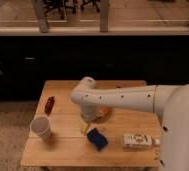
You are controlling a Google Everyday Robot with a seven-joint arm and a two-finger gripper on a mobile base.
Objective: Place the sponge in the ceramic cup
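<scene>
Camera view: sponge (97,138) on table, gripper (90,126) spread above it

**State.** The dark blue sponge lies flat on the wooden table (63,155), toward the front and near the middle, outside the ceramic cup (41,127). The cup stands upright near the table's left edge, well apart from the sponge. The arm (123,99) reaches in from the right. Its gripper points down, just behind and above the sponge, with fingers apart and nothing between them. I cannot tell whether a fingertip touches the sponge. A white box (138,140) lies just right of the sponge, and an orange bowl (106,113) sits behind it, partly hidden by the arm. A small brown object (49,104) lies at the back left.

**Risks, as judged from this layout.**
- The sponge lies at an angle to the table edge. If the fingers come down off-centre, one could land on a corner and push it away instead of straddling it.
- The sponge is soft, so a shallow pinch may only squash an edge, and it could slip out on the way over.
- The sponge looks about as wide as the cup mouth. Released flat, it could bridge the rim or catch on it and fall outside.
- The cup is tapered, looks light, and is close to the left edge. A knock from the gripper or the sponge could tip it or push it off.
- A low sweep could clip the bowl or the box.
</scene>
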